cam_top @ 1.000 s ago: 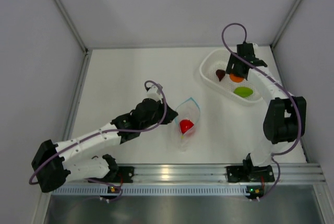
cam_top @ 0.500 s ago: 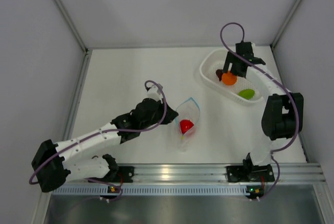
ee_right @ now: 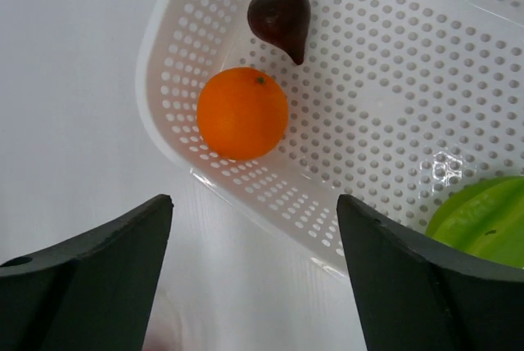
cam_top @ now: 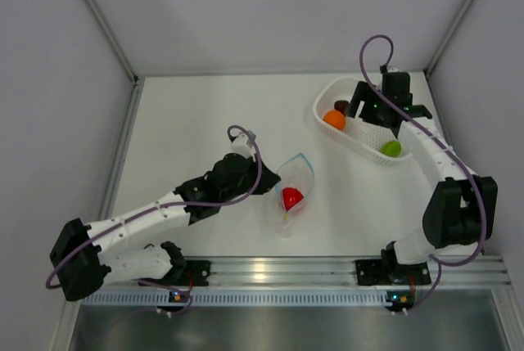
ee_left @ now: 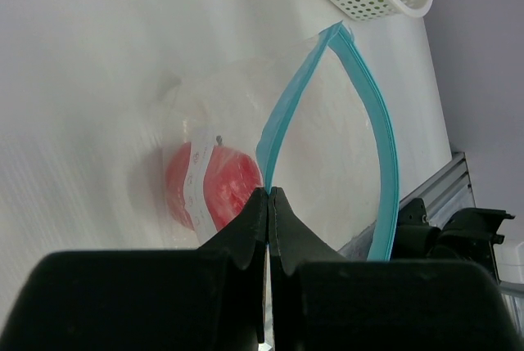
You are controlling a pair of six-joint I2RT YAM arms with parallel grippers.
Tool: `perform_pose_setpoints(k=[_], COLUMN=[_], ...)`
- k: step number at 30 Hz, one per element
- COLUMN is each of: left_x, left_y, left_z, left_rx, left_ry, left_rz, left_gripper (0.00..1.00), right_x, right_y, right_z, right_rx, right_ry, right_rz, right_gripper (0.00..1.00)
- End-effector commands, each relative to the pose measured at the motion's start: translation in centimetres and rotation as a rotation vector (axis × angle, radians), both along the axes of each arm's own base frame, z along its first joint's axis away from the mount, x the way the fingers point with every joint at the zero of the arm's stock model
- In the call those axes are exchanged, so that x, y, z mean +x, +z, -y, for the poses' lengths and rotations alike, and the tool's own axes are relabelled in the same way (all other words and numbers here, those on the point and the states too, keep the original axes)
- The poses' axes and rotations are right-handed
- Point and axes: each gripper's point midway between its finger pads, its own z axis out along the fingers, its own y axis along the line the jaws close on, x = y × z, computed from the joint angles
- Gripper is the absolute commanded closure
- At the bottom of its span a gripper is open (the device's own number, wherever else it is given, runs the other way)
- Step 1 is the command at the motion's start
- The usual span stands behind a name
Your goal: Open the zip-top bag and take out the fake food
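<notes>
**Inspector:** State of the left gripper [ee_left: 268, 194]?

**Technician:** Closed flat, its fingers pinched on one lip of the bag [cam_top: 295, 183] at the blue zip strip [ee_left: 381, 138]. The other lip bows away, so the mouth stands open. I judge that to be the reason for the hold: it steadies the bag on the table [cam_top: 188, 122] and holds the opening spread for the other arm.

**Inspector:** Contents of the bag?

**Technician:** One item, the red ball [ee_left: 217, 187]. It lies at the bottom against the clear plastic, well back from the mouth.

**Inspector:** And the rest of the food?

**Technician:** In the white basket [ee_right: 154, 40] at the far right of the table, well apart from the bag. The orange ball [ee_right: 242, 114] sits near one corner, with the dark brown piece [ee_right: 281, 14] just beside it. The green piece [ee_right: 479, 212] is toward the other end.

**Inspector:** Right gripper [ee_right: 254, 204]?

**Technician:** Spread wide, with nothing between the fingers. It hangs over the basket's rim, close to the orange ball but not touching it.

**Inspector:** Assessment?

**Technician:** The bag is opened and three of the four pieces are out. The outstanding step is fetching the red ball. One risk noted: the plastic looks thin and crinkly and is held at one lip only, so a reach into the mouth may drag or fold the bag.
</notes>
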Motion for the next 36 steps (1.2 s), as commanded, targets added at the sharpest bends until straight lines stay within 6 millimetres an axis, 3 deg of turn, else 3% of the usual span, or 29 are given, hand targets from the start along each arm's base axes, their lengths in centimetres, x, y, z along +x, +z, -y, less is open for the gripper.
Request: perform_pose_setpoints(k=[1, 2, 4, 5, 7, 8, 10, 11, 15, 23, 30, 36], left_x=[0.7, 0.8, 0.9, 1.0, 1.1, 1.1, 1.2, 1.2, 1.4, 1.5, 1.5, 1.5], left_y=[2.4, 2.5, 2.6, 2.6, 2.7, 2.7, 2.6, 2.6, 2.4, 1.9, 2.2, 1.8], left_z=[0.8, 0.8, 0.7, 0.6, 0.5, 0.4, 0.4, 0.3, 0.0, -0.4, -0.9, -1.3], left_rx=[-0.053, -0.053, -0.053, -0.054, -0.057, -0.060, -0.060, -0.060, -0.063, -0.069, -0.085, -0.101], left_ry=[0.009, 0.013, 0.022, 0.027, 0.040, 0.046, 0.054, 0.057, 0.081, 0.113, 0.137, 0.166], left_rz=[0.034, 0.036, 0.041, 0.041, 0.044, 0.039, 0.037, 0.036, 0.031, 0.019, 0.021, 0.002], left_gripper=[1.00, 1.00, 1.00, 1.00, 1.00, 1.00, 1.00, 1.00, 1.00, 1.00, 1.00, 1.00], right_x=[-1.1, -1.6, -2.7, -3.6, -4.7, -5.6, -6.8, -7.6, -10.1, -15.3, -18.5, -20.0], right_y=[3.7, 4.0, 4.6, 5.3, 5.5, 6.0, 6.2, 6.4, 7.1, 7.0, 7.0, 4.7], right_z=[-2.1, -3.0, -2.8, -4.2, -4.6, -6.3, -6.8, -8.4, -10.5, -16.1, -19.0, -21.1], right_rx=[0.052, 0.039, -0.015, -0.021, -0.060, -0.054, -0.080, -0.070, -0.074, -0.012, 0.038, 0.016], right_ry=[0.064, 0.070, 0.025, 0.043, 0.019, 0.053, 0.033, 0.057, 0.058, 0.164, 0.239, 0.282], right_rz=[0.098, 0.103, 0.106, 0.119, 0.113, 0.126, 0.115, 0.120, 0.141, 0.120, 0.095, 0.037], right_gripper=[0.21, 0.25, 0.26, 0.27, 0.32, 0.37, 0.40, 0.44, 0.49, 0.53, 0.64, 0.69])
